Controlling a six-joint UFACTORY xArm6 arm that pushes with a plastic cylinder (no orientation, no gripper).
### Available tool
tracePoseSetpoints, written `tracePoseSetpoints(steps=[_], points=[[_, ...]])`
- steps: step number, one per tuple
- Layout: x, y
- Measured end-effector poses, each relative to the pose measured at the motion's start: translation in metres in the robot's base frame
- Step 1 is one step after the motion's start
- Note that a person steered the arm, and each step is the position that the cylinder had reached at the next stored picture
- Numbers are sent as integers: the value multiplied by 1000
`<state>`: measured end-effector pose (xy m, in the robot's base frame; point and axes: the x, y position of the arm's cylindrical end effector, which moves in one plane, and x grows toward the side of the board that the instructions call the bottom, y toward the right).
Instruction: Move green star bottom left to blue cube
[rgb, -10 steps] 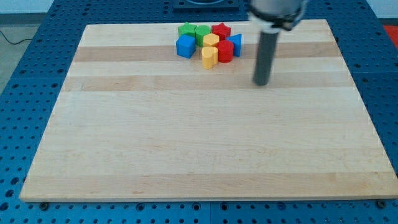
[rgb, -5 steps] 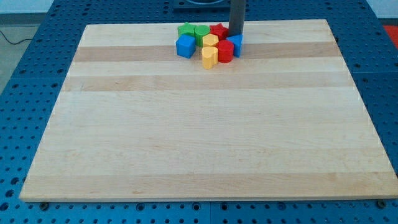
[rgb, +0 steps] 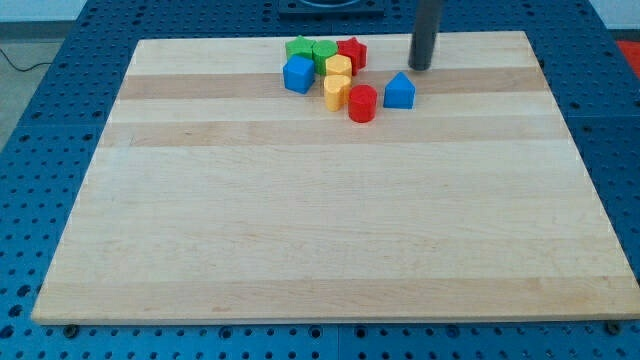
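Note:
The green star (rgb: 298, 48) sits at the top left of a cluster near the board's top edge. The blue cube (rgb: 298, 74) lies just below it, touching or nearly so. My tip (rgb: 421, 67) is at the view's right of the cluster, above and right of a blue pointed block (rgb: 399, 91), touching no block. It is far to the right of the green star.
A second green block (rgb: 324, 51) and a red star (rgb: 352, 50) sit right of the green star. Two yellow blocks (rgb: 339, 67) (rgb: 336, 91) lie below them. A red cylinder (rgb: 362, 103) sits lower right. The wooden board (rgb: 300, 220) rests on a blue pegboard table.
My tip went from the right into the cluster's right side, then back out to the right. The red cylinder has shifted down, and the blue pointed block down and right, away from the cluster.

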<state>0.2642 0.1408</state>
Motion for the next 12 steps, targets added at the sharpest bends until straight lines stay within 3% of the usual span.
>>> tracePoseSetpoints(steps=[2,6,8,10,11,12], points=[[67,19],[38,-69],[63,-23],[-33,10],[-61,-30],[-60,-91]])
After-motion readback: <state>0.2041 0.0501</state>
